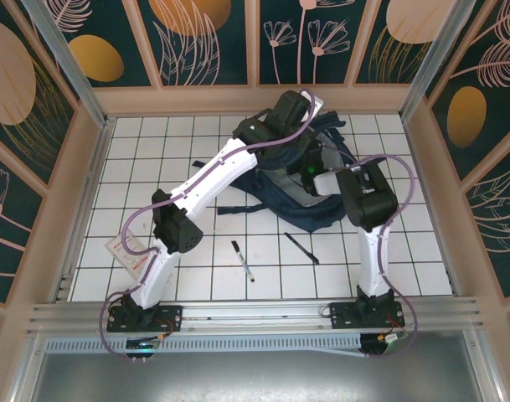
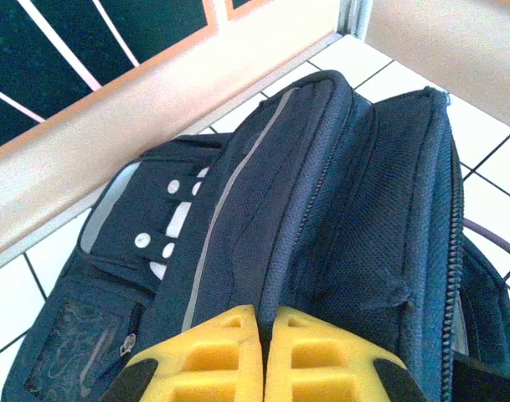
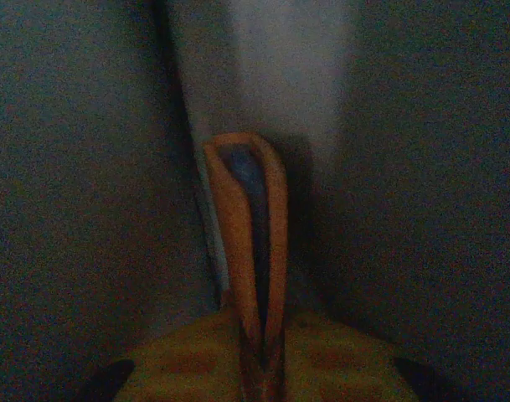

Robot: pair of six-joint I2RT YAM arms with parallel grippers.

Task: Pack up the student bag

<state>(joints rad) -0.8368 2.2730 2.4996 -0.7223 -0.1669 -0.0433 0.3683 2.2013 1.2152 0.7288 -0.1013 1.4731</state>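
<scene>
The student bag (image 1: 309, 219), a large navy backpack, lies at the back middle of the tiled table. In the left wrist view its front (image 2: 338, 209) shows a grey stripe, white patches and an open zip. My left gripper (image 2: 265, 322) is shut on a ridge of the bag's fabric near the top opening. My right gripper (image 3: 263, 335) is down inside the dark bag. A flat orange-edged object (image 3: 275, 218) stands upright between its fingers. Dim bag walls close in on both sides of it.
A white pen with a black cap and a dark pen lie on the tiles in front of the bag, one (image 1: 243, 260) near the middle and one (image 1: 301, 248) to its right. A white card (image 1: 125, 249) lies by the left arm. A loose strap (image 1: 238, 209) trails left. Walls enclose the table.
</scene>
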